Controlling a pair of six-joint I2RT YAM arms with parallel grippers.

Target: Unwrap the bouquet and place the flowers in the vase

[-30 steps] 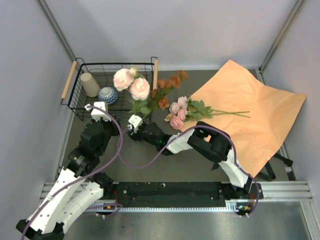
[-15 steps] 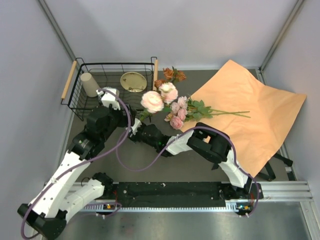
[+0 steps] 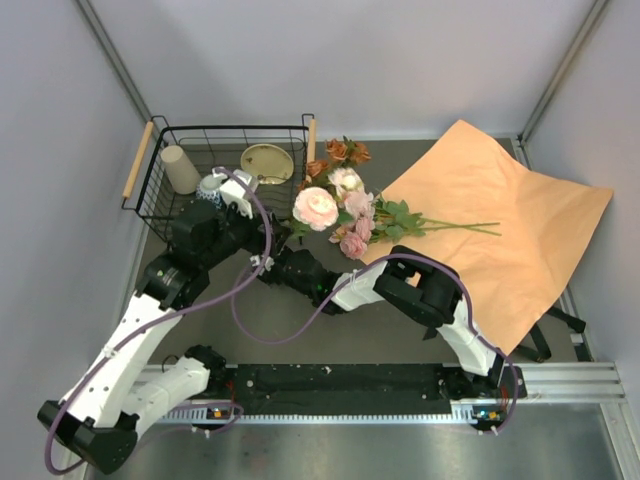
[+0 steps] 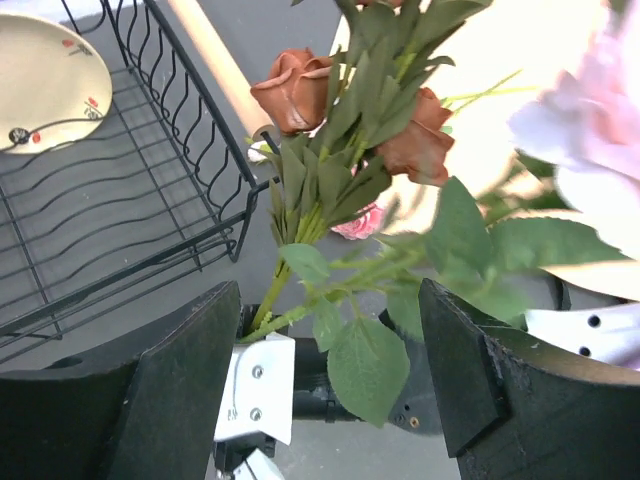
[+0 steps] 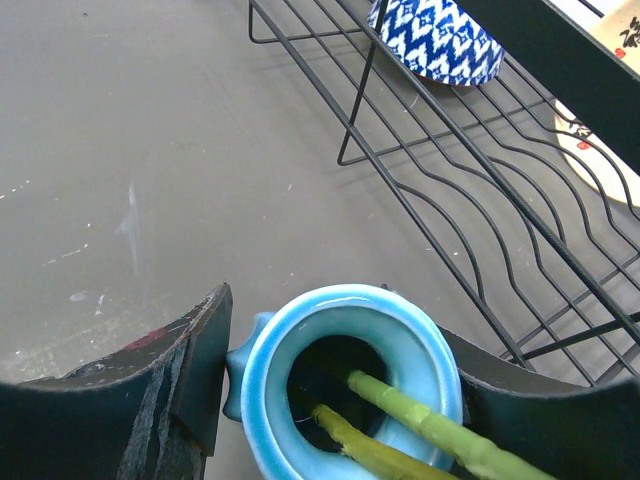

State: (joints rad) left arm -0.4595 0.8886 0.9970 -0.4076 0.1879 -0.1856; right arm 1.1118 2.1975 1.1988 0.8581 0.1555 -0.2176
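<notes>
Basket: the wire basket (image 3: 228, 128) stands at the far left and I think it has no part in the coming move.
Left gripper: your left gripper (image 4: 328, 300) is just right of the basket, with its jaws wide apart. Green stems (image 4: 268, 300) under the rust-orange roses (image 4: 295, 88) pass between its fingers (image 4: 190, 380). Neither finger touches them, so it holds nothing.
Vase: the vase (image 5: 345, 310) stands upright on the table beside the basket corner, just under the left gripper. Two stems are inside it.
Right gripper: your right gripper (image 5: 335, 320) is clamped on the vase body, one finger on each side.
Flowers in the vase: they lean to the right, with the pink peony (image 3: 316, 207) over the table.
Flowers not yet placed: a small pink sprig (image 3: 355, 238) lies flat at the left edge of the paper (image 3: 520, 230).
Long axis: the sprig runs left to right. Its blooms are toward the vase and its bare stem ends point right, away from the vase.
Direction: from the left gripper the sprig is to the right, beyond the vase and its blooms.
Nearer arm: the right arm lies closer to the sprig but is busy with the vase. I judge that you must send the free left gripper, across or around the leaning blooms.
</notes>
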